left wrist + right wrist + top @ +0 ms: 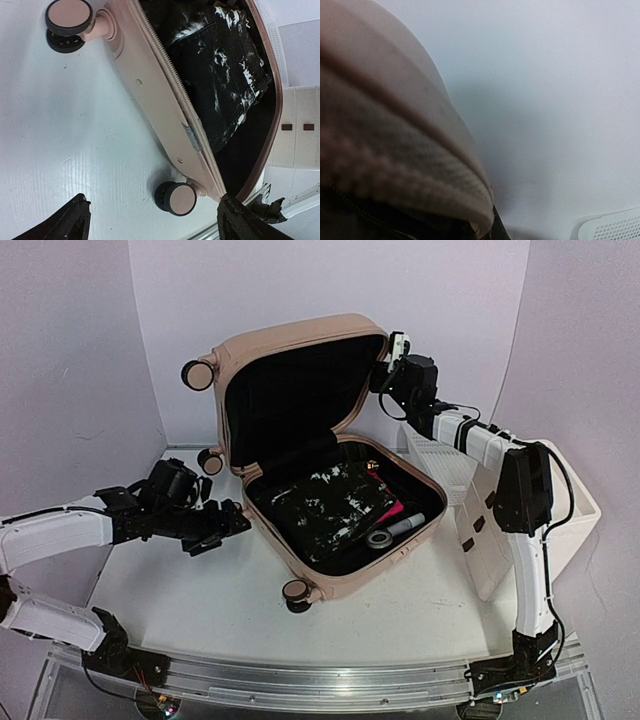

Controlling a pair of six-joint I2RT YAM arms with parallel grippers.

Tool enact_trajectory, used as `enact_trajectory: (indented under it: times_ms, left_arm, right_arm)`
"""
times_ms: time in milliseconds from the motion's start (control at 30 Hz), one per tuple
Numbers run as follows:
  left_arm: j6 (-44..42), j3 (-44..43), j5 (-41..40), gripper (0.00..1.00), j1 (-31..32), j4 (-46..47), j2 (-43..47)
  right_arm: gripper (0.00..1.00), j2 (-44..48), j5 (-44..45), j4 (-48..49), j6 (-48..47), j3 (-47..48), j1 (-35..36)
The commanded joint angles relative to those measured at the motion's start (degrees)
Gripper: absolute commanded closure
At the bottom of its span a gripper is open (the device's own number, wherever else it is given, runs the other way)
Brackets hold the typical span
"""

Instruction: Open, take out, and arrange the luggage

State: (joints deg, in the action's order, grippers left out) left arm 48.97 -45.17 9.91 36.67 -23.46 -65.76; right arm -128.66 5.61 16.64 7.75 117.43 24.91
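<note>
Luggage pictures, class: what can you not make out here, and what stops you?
Top view: whatever lies under the black-and-white garment in the luggage; the garment covers it.
Left wrist view: the lid, outside the frame.
Right wrist view: the lid's rim, blurred by closeness; the right gripper's hold unclear.

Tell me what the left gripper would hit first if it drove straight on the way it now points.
The left gripper would most likely meet the luggage first: the pink side wall of its lower half. Depth is unclear.
</note>
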Motion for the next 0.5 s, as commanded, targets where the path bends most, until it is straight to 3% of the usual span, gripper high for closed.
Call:
enact_trajectory:
  times_ms: [0, 200, 467]
  left_arm:
    - [8.0, -2.0, -9.1, 0.13, 5.9, 13.8, -5.2]
    - [7.9, -8.1, -11.3, 0.08, 9.8, 20.4, -16.7]
    - [11.8, -10.6, -15.1, 0.44, 9.9, 19.4, -25.2]
  right_arm:
    - [1.00, 3.2, 5.6, -6.1, -1.2, 0.7, -0.1]
    - [1.00, 3.1, 5.7, -7.1, -2.0, 1.5, 0.5]
    - [1.00, 3.5, 7.1, -8.2, -4.1, 2.1, 1.4]
